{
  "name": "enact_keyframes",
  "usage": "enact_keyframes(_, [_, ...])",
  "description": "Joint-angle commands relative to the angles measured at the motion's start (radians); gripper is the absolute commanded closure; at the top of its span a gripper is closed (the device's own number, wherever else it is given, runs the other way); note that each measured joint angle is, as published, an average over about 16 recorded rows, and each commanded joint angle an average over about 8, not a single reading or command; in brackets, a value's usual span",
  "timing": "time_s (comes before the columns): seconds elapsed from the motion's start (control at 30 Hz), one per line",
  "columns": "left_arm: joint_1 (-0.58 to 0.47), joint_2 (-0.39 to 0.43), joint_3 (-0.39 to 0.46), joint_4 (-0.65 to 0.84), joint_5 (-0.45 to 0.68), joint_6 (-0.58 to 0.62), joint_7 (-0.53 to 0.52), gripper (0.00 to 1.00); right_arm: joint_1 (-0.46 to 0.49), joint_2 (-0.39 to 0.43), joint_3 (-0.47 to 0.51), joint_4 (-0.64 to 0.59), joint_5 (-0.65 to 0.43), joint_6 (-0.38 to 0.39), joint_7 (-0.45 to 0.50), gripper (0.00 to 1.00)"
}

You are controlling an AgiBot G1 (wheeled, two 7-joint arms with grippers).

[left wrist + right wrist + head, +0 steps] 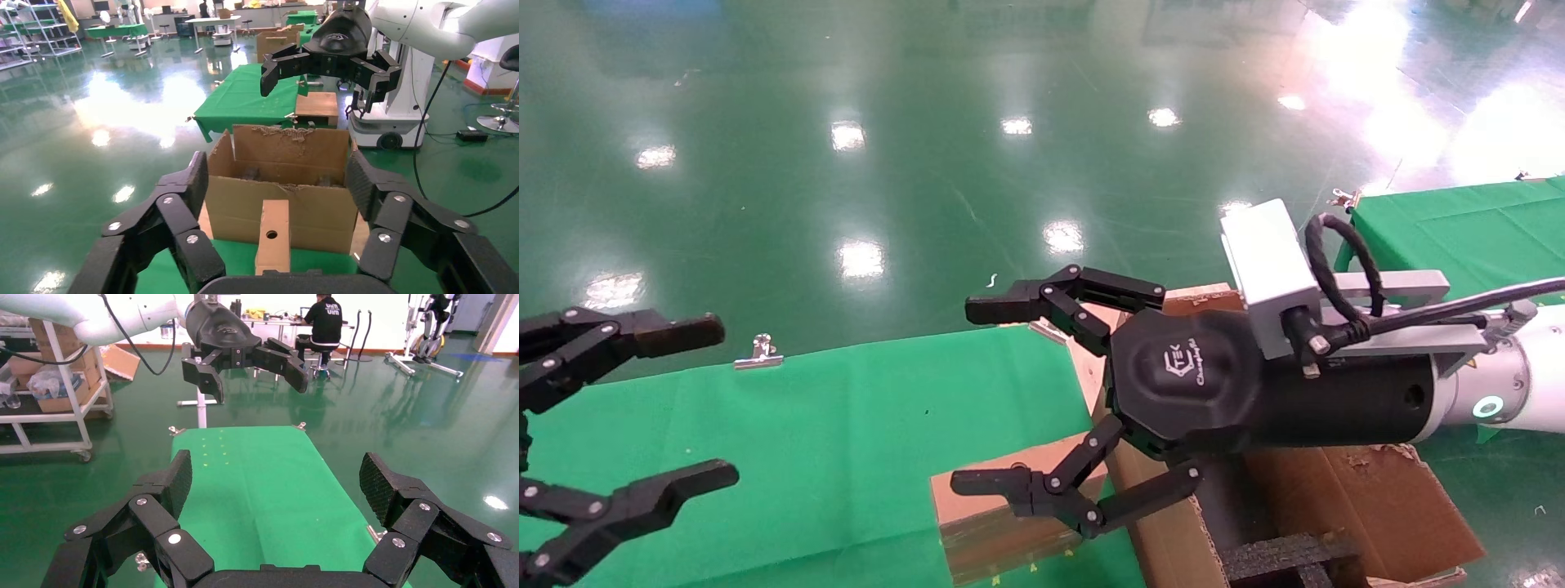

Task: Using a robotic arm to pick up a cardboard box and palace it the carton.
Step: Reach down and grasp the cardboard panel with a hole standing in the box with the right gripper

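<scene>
Both tools are gaping empty: right tool (989,396) hovering above the small brown taped cardboard box (1001,523), which is sitting on the green-clothed desk (846,425) beside the large torn carton (1377,498); it should be descending squarely. Left tool (715,404) is waiting.

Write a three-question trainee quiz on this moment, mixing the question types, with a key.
1. True or false: the right pincer is shut on the cardboard box.
2. Where does the cardboard box sit? A) inside the carton B) on the green cloth beside the carton C) in the left pincer
3. Fill in: both pincers are ____.

Key: 1 false, it hangs open above the box. 2 B. 3 open.
</scene>
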Motion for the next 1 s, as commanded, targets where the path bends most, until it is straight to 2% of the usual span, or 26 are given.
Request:
enact_keyframes(0.03, [0.0,0.0,0.0,0.0,0.0,0.0,0.0,1.0,-0.001,0.0,0.002,0.001,0.003,0.001,0.0,0.0])
enact_keyframes(0.23, [0.0,0.0,0.0,0.0,0.0,0.0,0.0,1.0,0.02,-0.003,-0.03,-0.014,-0.06,-0.015,-0.001,0.0])
enact_keyframes(0.47, [0.0,0.0,0.0,0.0,0.0,0.0,0.0,1.0,0.113,-0.031,-0.124,-0.046,-0.277,-0.04,-0.016,0.0])
enact_keyframes(0.7, [0.0,0.0,0.0,0.0,0.0,0.0,0.0,1.0,0.223,-0.102,-0.237,-0.094,-0.482,-0.068,-0.041,0.0])
enact_keyframes(1.0, [0.0,0.0,0.0,0.0,0.0,0.0,0.0,1.0,0.342,-0.205,-0.365,-0.177,-0.662,-0.069,-0.092,0.0])
